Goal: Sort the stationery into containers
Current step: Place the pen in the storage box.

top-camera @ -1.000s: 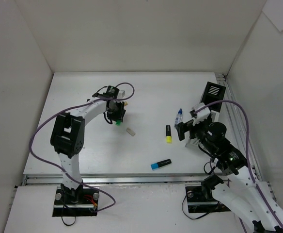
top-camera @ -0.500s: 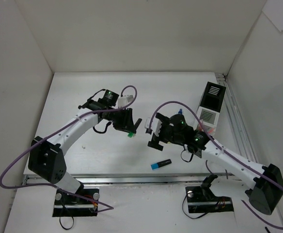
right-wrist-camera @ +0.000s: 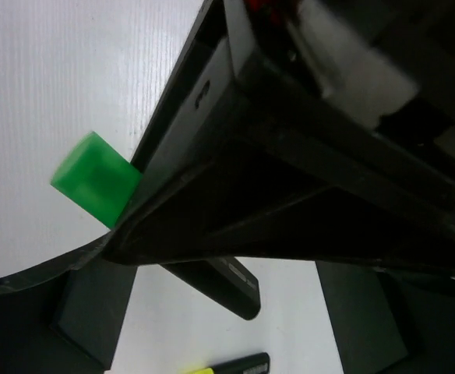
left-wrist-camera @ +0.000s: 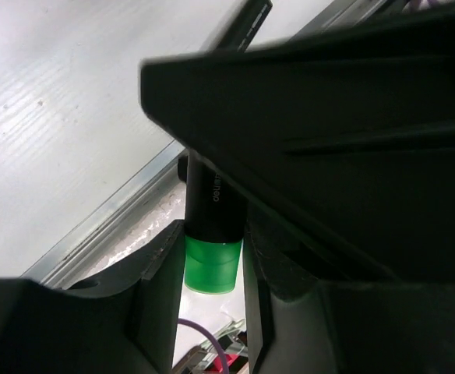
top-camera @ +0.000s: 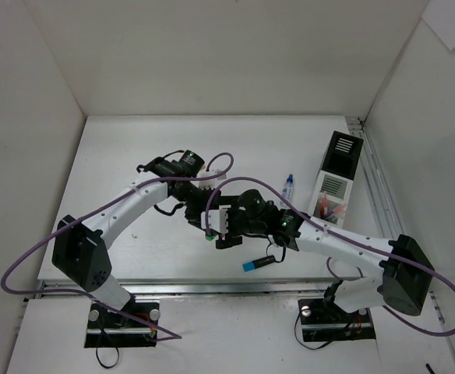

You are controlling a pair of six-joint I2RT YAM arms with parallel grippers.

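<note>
My left gripper (top-camera: 199, 212) is shut on a black highlighter with a green cap (left-wrist-camera: 212, 195), held above the table's middle. In the left wrist view the cap sits between my fingers (left-wrist-camera: 156, 296). My right gripper (top-camera: 221, 234) is pressed up against the left one, open, with its jaws wide on either side of the highlighter's black end (right-wrist-camera: 229, 287). The green cap (right-wrist-camera: 95, 182) pokes out past the left gripper's dark body. A yellow highlighter (right-wrist-camera: 231, 365) lies on the table below. The organizer (top-camera: 343, 148) stands at the far right, with pens (top-camera: 333, 210) in a white section.
A blue highlighter (top-camera: 259, 263) lies near the front edge, under the right arm. A blue-capped glue bottle (top-camera: 287, 187) lies left of the organizer. White walls close in the table on three sides. A metal rail (left-wrist-camera: 103, 226) runs along the front.
The left arm carried the green-capped highlighter right and forward to the middle. The right arm swung left from the organizer to meet it, and its jaws have narrowed slightly.
</note>
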